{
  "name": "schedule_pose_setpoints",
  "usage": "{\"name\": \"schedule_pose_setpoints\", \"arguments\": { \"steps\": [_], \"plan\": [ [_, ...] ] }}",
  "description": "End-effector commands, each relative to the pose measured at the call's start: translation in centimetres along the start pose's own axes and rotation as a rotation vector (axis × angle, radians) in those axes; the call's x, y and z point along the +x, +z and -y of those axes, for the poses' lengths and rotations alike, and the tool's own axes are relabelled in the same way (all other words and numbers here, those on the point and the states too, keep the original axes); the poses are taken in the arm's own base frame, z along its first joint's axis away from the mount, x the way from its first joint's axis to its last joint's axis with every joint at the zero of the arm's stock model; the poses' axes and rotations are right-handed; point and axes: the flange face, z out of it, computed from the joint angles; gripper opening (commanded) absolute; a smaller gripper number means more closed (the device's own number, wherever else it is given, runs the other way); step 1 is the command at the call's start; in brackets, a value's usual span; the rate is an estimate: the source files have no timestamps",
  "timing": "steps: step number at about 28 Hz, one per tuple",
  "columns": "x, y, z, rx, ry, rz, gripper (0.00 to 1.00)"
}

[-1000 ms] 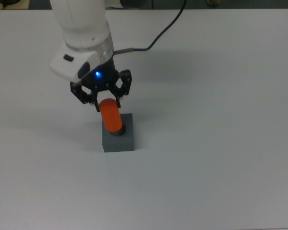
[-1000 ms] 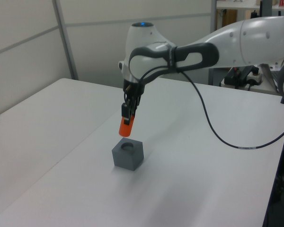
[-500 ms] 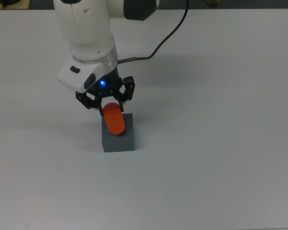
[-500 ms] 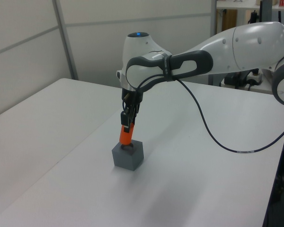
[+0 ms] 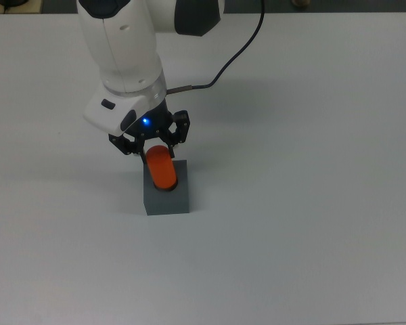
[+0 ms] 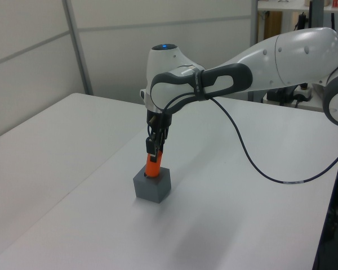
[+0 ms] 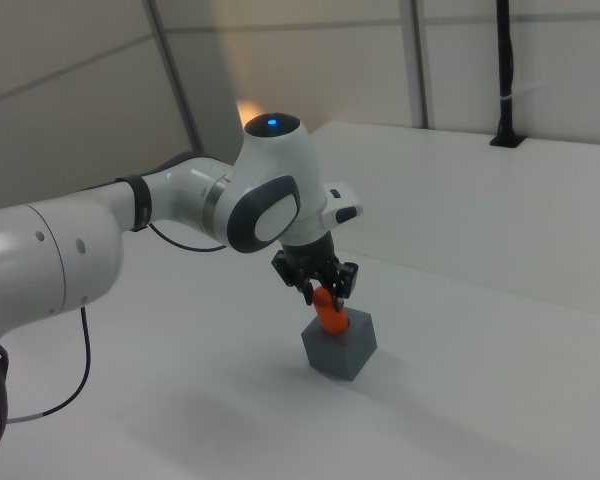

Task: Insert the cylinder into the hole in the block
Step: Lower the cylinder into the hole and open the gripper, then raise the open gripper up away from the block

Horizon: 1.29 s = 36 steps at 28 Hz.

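Clenched around the smooth, round-ended orange cylinder [image 5: 162, 168], the black gripper [image 5: 151, 146] is held above the matte grey block [image 5: 167, 198], the cylinder's lower end set in its round recess.

Top view looks steeply down; left and right views (opposite sides) share the block [image 6: 152, 184].
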Motion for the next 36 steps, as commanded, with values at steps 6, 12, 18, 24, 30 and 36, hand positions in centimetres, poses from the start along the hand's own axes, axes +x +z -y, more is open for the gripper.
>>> {"name": "schedule_pose_setpoints", "arguments": {
  "steps": [6,12,18,24,30,36],
  "plan": [
    [-0.3,0.0,0.1,-0.022,0.003,0.018,1.0],
    [-0.2,-0.4,0.2,-0.031,-0.004,0.013,1.0],
    [-0.1,-1.3,0.2,-0.033,-0.003,0.001,1.0],
    [-1.4,-3.2,-0.5,-0.036,0.003,0.054,1.0],
    [-3.3,-4.7,-1.8,-0.089,0.001,0.174,1.0],
    [-4.8,-6.3,-4.7,-0.104,0.052,0.226,1.0]
  ]
}}
